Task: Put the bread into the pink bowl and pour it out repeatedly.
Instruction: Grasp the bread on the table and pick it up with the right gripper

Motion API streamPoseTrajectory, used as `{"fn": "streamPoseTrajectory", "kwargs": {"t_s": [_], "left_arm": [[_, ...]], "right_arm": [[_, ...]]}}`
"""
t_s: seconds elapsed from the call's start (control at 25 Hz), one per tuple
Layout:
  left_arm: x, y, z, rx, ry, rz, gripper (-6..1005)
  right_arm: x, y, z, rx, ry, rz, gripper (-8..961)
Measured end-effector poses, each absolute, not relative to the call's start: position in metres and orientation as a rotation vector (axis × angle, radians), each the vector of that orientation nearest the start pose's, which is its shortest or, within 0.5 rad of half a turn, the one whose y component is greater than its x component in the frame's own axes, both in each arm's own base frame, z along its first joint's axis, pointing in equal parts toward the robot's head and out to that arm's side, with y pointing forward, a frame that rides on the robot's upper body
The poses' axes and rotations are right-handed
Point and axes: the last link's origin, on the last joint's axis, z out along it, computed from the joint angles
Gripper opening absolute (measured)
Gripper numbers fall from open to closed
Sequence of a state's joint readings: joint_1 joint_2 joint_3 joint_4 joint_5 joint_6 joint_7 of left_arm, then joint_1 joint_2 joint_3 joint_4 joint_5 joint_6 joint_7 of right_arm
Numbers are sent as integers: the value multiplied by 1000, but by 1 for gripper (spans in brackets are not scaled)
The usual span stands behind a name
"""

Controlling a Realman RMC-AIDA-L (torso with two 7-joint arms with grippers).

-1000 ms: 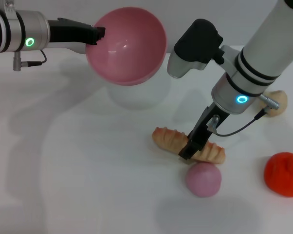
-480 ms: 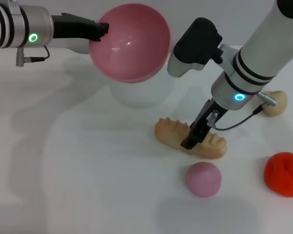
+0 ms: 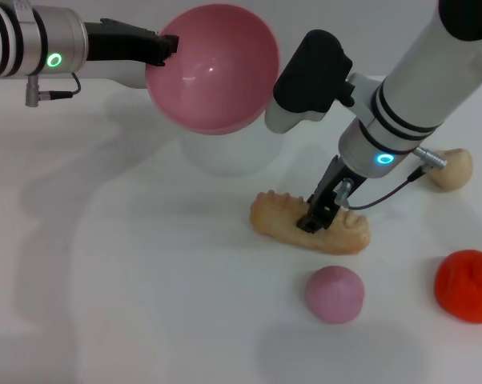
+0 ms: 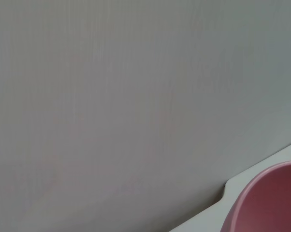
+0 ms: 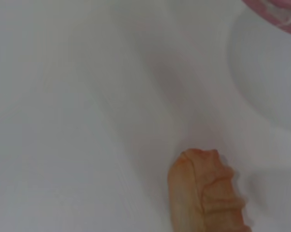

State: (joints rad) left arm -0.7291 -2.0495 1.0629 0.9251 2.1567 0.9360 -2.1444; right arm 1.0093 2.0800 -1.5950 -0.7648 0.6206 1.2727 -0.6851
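White counter (image 3: 145,288) under my cameras: one bread (image 3: 283,218), one pink bowl (image 3: 213,68), one pink ball (image 3: 335,294), one red lump (image 3: 466,285), one beige lump (image 3: 453,167). My right gripper (image 3: 315,218) reaches steeply down, jaws closing over the loaf's middle, I think. My left gripper (image 3: 162,46) reaches in slanting downward, pinching the bowl's rim, bowl held aloft and tilted.

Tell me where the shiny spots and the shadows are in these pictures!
Head view: the pink bowl has small white glints on its glossy side and throws a soft grey shadow on the table beneath it; the pink ball also has a faint shadow. Left wrist view: mostly flat grey, with only the bowl's edge in a corner. Right wrist view: the bread looks soft and a bit blurry.
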Motion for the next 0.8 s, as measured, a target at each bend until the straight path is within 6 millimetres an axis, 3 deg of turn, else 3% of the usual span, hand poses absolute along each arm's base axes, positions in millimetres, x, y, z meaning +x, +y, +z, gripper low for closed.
{"fn": "streamPoseTrajectory", "kwargs": {"t_s": [0.08,0.28,0.8], "left_arm": [[-179,454,28,-2326,-808,-341,48],[-180,455,28,-2319,-806,-342,47],[-183,455,29,-2308,-811,-339,47]], "right_arm": [[140,396,-84,-2745,548,-740,365],[139,397,-84,-2740,528,-743,313],[138,398,-82,-2735,523,-734,248]]}}
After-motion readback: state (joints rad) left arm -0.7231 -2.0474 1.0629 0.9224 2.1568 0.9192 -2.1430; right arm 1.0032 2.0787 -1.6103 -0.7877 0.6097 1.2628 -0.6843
